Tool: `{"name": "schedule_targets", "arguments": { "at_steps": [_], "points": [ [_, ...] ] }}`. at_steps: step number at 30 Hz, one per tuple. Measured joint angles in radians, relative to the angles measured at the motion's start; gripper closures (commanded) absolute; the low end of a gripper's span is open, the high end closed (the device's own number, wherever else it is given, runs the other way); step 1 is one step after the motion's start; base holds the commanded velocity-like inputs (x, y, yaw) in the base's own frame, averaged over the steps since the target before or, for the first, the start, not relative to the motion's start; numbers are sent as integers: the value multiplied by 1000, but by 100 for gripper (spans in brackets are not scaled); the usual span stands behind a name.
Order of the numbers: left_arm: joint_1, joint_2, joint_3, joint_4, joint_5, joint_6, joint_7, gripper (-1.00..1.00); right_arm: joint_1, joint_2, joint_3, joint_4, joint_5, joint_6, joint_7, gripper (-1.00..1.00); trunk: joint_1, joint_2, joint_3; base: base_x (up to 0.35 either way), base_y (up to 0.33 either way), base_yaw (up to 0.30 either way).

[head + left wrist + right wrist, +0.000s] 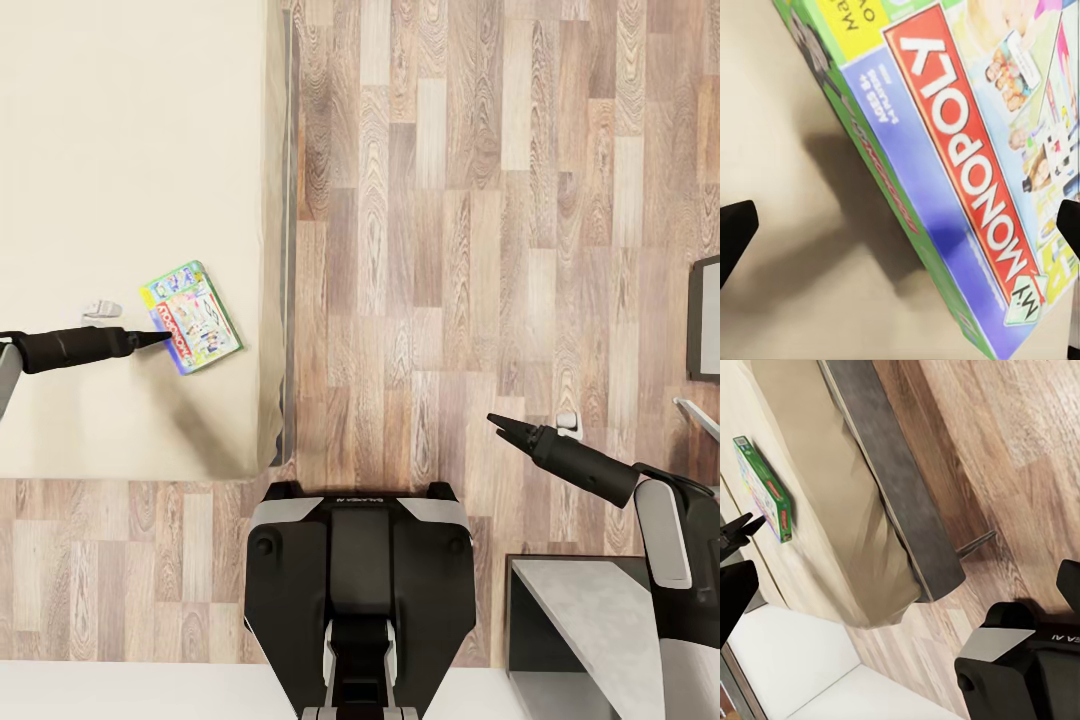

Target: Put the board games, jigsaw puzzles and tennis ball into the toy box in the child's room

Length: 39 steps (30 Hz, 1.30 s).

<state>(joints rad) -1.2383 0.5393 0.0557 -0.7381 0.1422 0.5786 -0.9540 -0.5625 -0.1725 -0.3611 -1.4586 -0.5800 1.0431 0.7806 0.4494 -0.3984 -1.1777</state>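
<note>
Target item: the green printed cardboard "Monopoly" board game box (191, 317) lies flat on the cream-beige mattress of the bed (110, 150), near the bed's right edge and grey side frame.
Left gripper (160, 340): tip at the box's near-left edge; in the left wrist view the jaws stand spread wide, released, with the box (967, 172) between them, not yet grasped.
Right gripper (503, 424): held over the wood-plank floor (480, 200), well apart from the bed; jaws released, holding nothing.
Risk: closing on a corner could tilt the flat box or push it across the mattress.
Surroundings: the robot's black base (360, 590) stands near the bed's corner; a grey-topped cabinet (590, 620) sits at the near right.
Obstruction: none between jaws and box.
</note>
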Motion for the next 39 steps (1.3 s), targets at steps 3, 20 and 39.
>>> {"name": "schedule_targets", "arguments": {
  "at_steps": [3, 20, 39],
  "points": [
    [0, -1, 0, 0, 0, 1, -1, -100, 0, 0, 1, 0, 0, 0, 0, -100, 0, 0, 0, 0, 0, 0],
    [0, -8, 0, 0, 1, 3, -3, -100, 0, 4, 2, 0, 0, 0, 0, -100, 0, 0, 0, 0, 0, 0],
    [-1, -32, 3, -1, 3, -2, 1, -100, 0, 4, 2, -2, 0, 0, 0, -100, 0, -1, 0, 0, 0, 0]
  ]
}}
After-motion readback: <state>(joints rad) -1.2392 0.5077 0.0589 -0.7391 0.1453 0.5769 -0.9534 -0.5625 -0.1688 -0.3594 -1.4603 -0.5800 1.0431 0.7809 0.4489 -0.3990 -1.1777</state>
